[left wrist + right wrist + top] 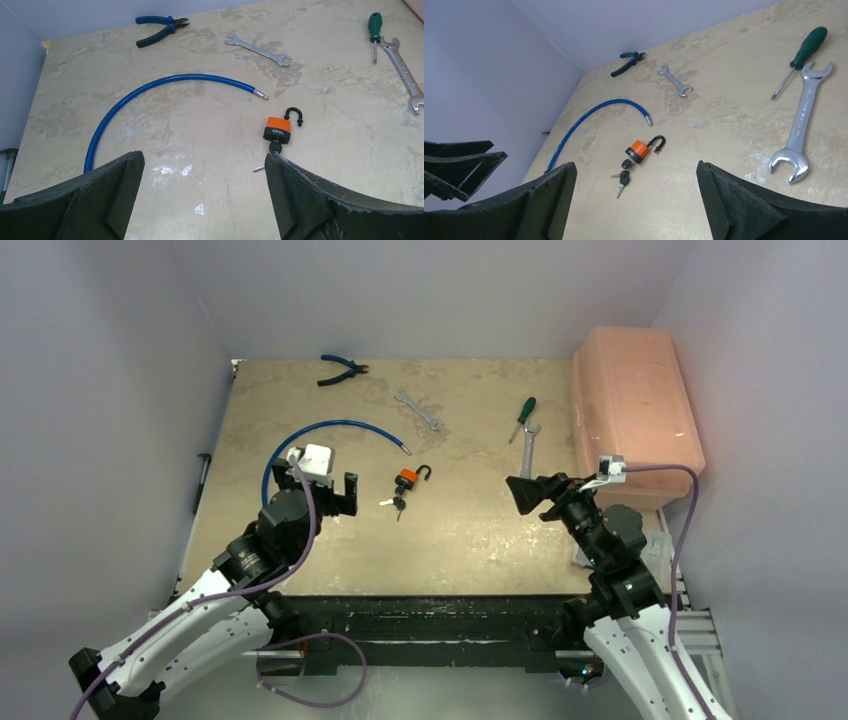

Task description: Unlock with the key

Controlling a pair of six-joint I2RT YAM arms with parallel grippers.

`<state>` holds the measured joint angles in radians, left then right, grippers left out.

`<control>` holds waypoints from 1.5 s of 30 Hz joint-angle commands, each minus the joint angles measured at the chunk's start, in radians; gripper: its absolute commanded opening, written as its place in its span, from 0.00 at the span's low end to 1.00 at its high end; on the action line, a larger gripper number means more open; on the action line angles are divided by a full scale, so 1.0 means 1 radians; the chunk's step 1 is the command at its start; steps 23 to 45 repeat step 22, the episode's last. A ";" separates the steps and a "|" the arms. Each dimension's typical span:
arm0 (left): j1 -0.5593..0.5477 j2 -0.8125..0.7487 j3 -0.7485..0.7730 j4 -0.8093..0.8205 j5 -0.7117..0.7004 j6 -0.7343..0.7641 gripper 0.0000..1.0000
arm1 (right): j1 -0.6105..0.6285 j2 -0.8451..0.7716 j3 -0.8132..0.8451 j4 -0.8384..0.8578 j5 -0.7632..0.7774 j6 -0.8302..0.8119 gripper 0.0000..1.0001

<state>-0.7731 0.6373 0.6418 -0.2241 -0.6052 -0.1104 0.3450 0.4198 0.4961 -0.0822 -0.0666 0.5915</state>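
The left jaws stand wide open and hold nothing, high over the desk point(470, 540) just to the left of the padlock point(277, 129). The right jaws are equally wide and empty, further off on its right. The padlock lies flat and loose near the middle of the desk, between the two arms and clear of the blue cable point(330, 427) and the wrench point(419, 410). It has an orange body with a black base, and its black shackle point(294, 115) curls up like a hook with one end apparently free, so it may already be released. A key point(626, 163) sits in the base, pointing toward the arms, and spare keys point(623, 179) trail from it on the desk. The main risk, I judge, is that nothing pins the lock. A one-sided touch would slide or spin it, and turning the key with the body unheld would only rotate the whole lock. The spares could snag a finger or drag the key out. Squeezing across the shackle might snap it shut.
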 commanded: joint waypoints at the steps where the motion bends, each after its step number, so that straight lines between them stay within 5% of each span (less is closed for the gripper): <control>1: 0.005 -0.011 -0.002 0.037 -0.031 0.020 0.99 | 0.003 -0.045 -0.031 -0.030 0.042 0.095 0.99; 45: 0.004 -0.027 -0.007 0.040 -0.022 0.030 0.99 | 0.003 -0.105 -0.108 0.017 0.005 0.158 0.99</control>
